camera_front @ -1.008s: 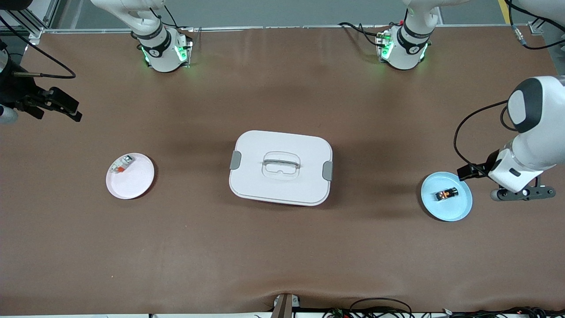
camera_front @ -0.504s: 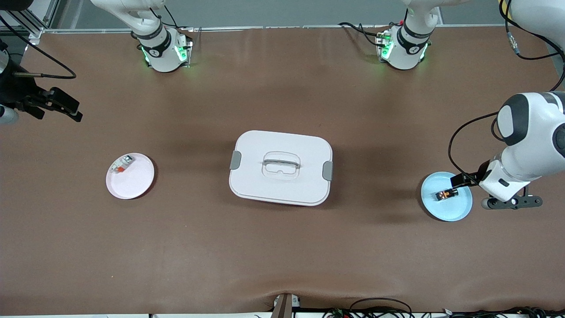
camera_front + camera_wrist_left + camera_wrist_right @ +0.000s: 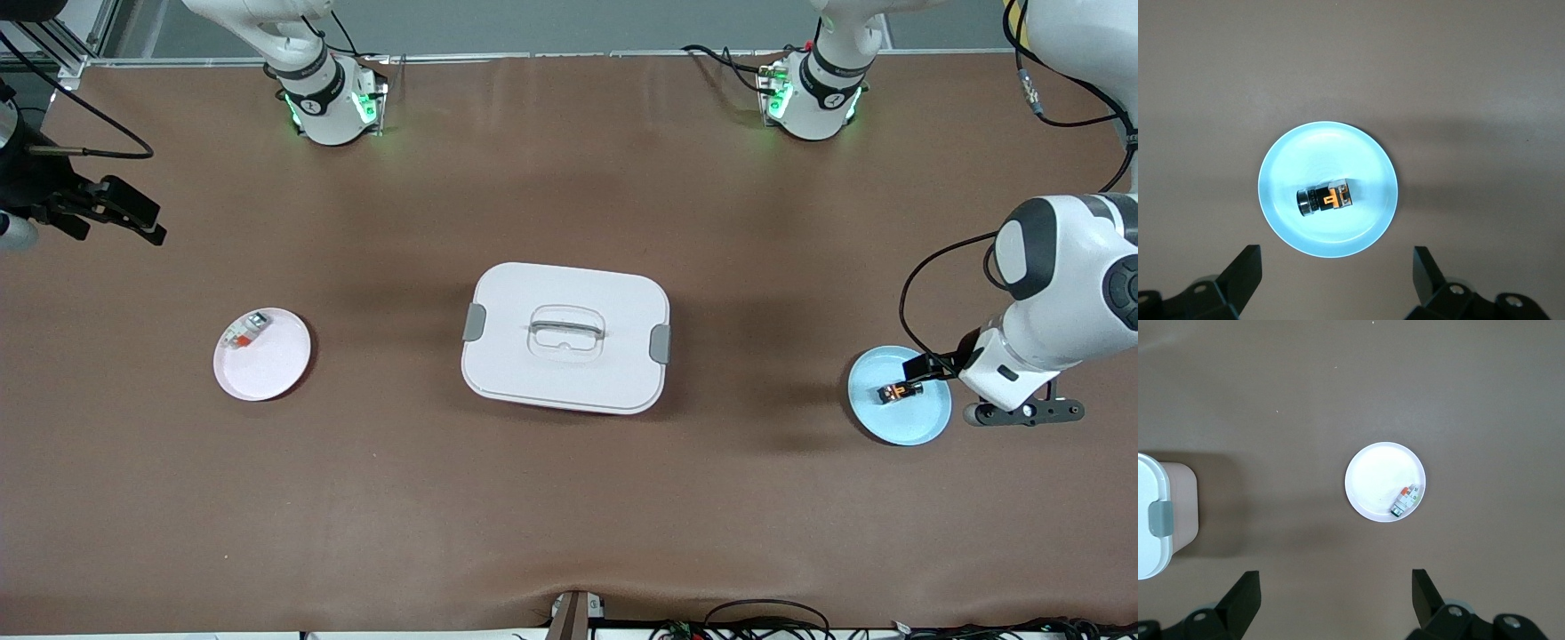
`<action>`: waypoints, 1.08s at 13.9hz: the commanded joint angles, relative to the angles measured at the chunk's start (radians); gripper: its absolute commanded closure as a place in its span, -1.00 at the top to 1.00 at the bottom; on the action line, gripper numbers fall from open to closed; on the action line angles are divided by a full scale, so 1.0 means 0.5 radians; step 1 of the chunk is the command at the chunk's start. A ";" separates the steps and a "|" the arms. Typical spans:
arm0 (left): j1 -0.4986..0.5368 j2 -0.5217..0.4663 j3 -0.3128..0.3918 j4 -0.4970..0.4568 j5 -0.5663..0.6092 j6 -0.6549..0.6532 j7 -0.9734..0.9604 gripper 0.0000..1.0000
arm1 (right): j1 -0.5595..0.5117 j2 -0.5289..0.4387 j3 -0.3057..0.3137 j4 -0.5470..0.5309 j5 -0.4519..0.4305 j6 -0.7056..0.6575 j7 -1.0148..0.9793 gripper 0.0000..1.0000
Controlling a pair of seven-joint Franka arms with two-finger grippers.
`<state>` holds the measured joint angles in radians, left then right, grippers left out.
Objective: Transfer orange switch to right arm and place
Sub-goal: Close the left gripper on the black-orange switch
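Left gripper [image 3: 1335, 280] hovers over the orange switch [image 3: 1325, 199] on its blue plate [image 3: 1281, 213] — jaws spread; right gripper [image 3: 1335, 600], apparently waiting, likewise spread.

Glossy blue plate [image 3: 1281, 220] (matt tabletop [image 3: 569, 507])

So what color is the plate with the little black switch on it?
Light blue plate; the left wrist view shows it best.

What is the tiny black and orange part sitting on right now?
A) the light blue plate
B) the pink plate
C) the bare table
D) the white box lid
A: the orange switch lies on the light blue plate, with the left hand open above it and not yet touching it.
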<state>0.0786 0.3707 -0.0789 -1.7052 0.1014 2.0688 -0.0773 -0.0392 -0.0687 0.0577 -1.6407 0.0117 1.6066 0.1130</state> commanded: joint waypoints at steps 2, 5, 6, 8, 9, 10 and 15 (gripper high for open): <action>0.012 0.001 -0.014 0.017 0.034 0.016 0.013 1.00 | -0.011 0.021 0.007 0.045 -0.017 -0.032 0.026 1.00; 0.012 0.032 -0.014 0.014 0.037 0.016 0.013 1.00 | -0.008 0.021 0.010 0.045 -0.017 -0.032 0.026 1.00; 0.012 0.032 -0.014 0.008 0.034 0.016 0.020 1.00 | -0.008 0.021 0.010 0.045 -0.017 -0.032 0.026 1.00; 0.015 0.026 -0.017 0.005 0.033 0.013 0.044 1.00 | -0.004 0.021 0.010 0.048 -0.017 -0.032 0.026 1.00; 0.009 0.026 -0.014 0.005 0.030 0.013 0.065 1.00 | -0.001 0.021 0.010 0.048 -0.017 -0.032 0.026 1.00; 0.012 0.029 -0.014 -0.001 0.030 0.013 0.072 1.00 | -0.004 0.021 0.010 0.045 -0.017 -0.032 0.026 1.00; 0.012 0.078 -0.014 -0.016 0.030 0.077 0.072 1.00 | -0.004 0.021 0.010 0.045 -0.017 -0.032 0.025 1.00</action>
<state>0.0787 0.3978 -0.0802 -1.7072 0.1014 2.0793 -0.0562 -0.0392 -0.0687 0.0575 -1.6406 0.0117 1.6065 0.1130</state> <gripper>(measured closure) 0.000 0.000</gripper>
